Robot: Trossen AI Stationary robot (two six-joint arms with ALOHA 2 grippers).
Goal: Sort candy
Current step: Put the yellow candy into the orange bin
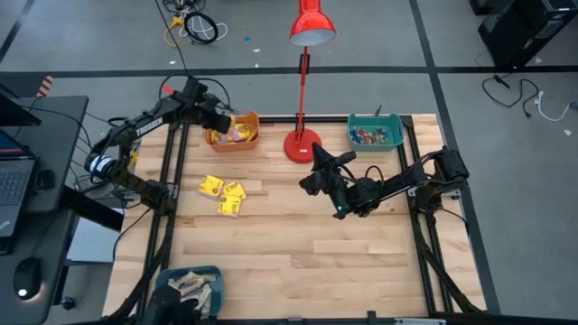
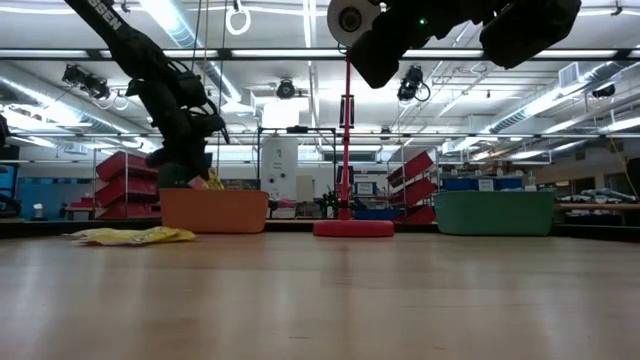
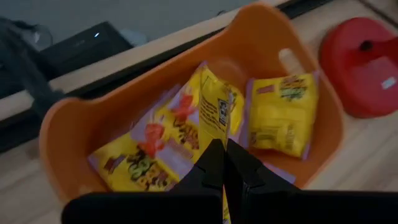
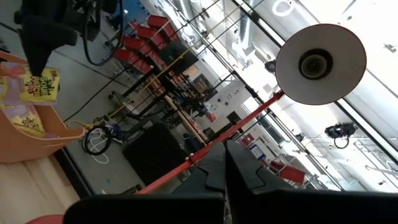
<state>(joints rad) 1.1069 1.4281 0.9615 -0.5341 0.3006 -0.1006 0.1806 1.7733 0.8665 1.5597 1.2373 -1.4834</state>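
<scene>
Left gripper (image 3: 224, 163): hangs over the orange bin (image 1: 237, 142) at the counter's back left, fingers closed on the edge of a yellow packet (image 3: 214, 112) that stands upright between them, above the packets lying flat in the bin.
Loose candy (image 1: 223, 195): a small heap of yellow packets on the bare counter (image 1: 298, 262), in front of the orange bin and well apart from both grippers.
Handling: I judge the packets light, limp and crinkly, somewhat slick; a pinch on a sealed edge should hold best.
Right gripper (image 1: 312, 183): raised mid-counter near the red lamp (image 1: 302, 144), fingers closed, empty.
Teal bin (image 1: 376, 134): back right, small coloured pieces inside.
</scene>
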